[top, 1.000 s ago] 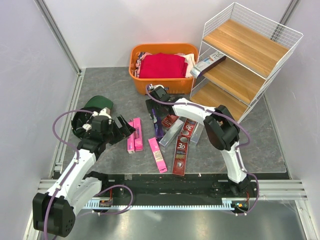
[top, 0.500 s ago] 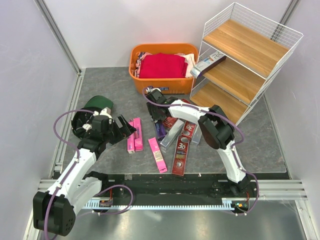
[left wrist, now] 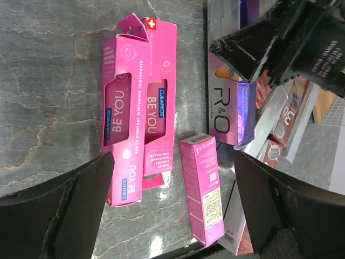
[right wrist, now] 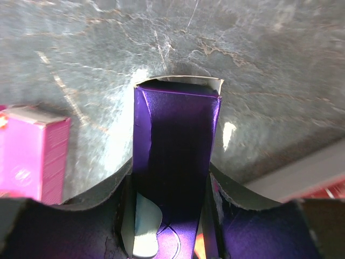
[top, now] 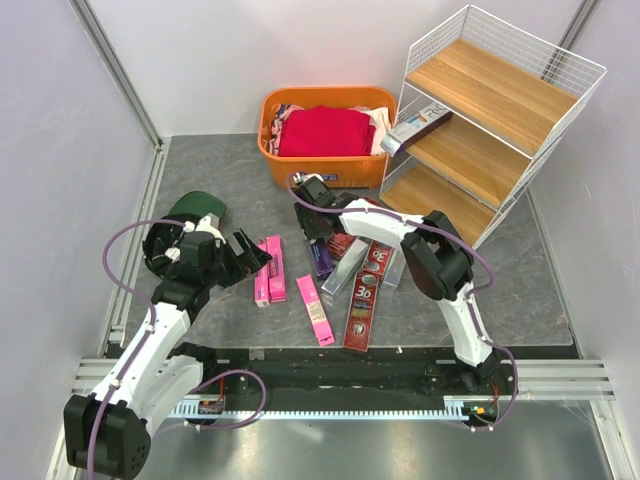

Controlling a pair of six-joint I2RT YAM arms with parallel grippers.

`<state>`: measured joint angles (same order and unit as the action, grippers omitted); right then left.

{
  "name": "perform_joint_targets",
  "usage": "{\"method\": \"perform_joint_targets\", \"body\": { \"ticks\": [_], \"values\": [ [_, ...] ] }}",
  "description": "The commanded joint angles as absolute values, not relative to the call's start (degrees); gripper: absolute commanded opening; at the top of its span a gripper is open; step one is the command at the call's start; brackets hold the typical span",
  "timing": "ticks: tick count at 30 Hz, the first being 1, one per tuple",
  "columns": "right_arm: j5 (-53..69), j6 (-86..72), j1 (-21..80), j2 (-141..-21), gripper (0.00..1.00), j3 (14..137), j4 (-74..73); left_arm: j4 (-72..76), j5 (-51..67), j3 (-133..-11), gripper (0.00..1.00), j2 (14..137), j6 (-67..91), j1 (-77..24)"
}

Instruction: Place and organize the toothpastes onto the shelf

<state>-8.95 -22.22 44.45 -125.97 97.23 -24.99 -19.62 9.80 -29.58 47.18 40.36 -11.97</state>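
Several toothpastes lie on the grey floor: a pair of pink boxes (top: 269,270), one pink box (top: 315,310), dark red boxes (top: 361,307) and a silver one (top: 343,272). My right gripper (top: 314,233) is shut on the end of a purple box (right wrist: 175,156), which still rests on the floor (top: 319,260). My left gripper (top: 247,255) is open and empty, just left of the pink pair (left wrist: 141,108). The white wire shelf (top: 495,95) stands at the back right with one silver-dark box (top: 415,125) on its middle board.
An orange basket (top: 325,160) with red clothes stands behind the boxes, left of the shelf. A dark green object (top: 197,209) lies behind my left arm. A purple R&O box (left wrist: 229,102) shows in the left wrist view.
My right gripper has closed on the purple box. The left arm has barely moved.
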Motion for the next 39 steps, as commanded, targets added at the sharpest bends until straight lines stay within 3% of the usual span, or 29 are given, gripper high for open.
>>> {"method": "perform_joint_targets", "body": {
  "ticks": [1,14,21,25,39],
  "values": [
    [-10.1,-22.7,44.3,-115.8,0.19,95.5,-21.5,-18.5,11.8,-31.7,1.0,46.1,39.6,-11.8],
    [-11.7,-26.3,43.1,-96.8,0.12,82.9,-10.6,-11.3,19.7,-33.4,1.0,46.9,41.8,-11.8],
    [-14.1,-28.7,42.1,-81.8,0.12,74.5,-1.4,6.7,31.2,-32.7,1.0,50.9,49.1,-11.9],
    [-16.1,-30.5,41.9,-74.1,0.13,69.8,3.6,26.0,36.8,-30.7,1.0,54.1,58.3,-12.4],
    [-20.5,-34.6,41.9,-52.5,0.13,51.6,24.6,52.5,36.7,-44.4,1.0,72.7,65.3,-31.5]
  ]
}}
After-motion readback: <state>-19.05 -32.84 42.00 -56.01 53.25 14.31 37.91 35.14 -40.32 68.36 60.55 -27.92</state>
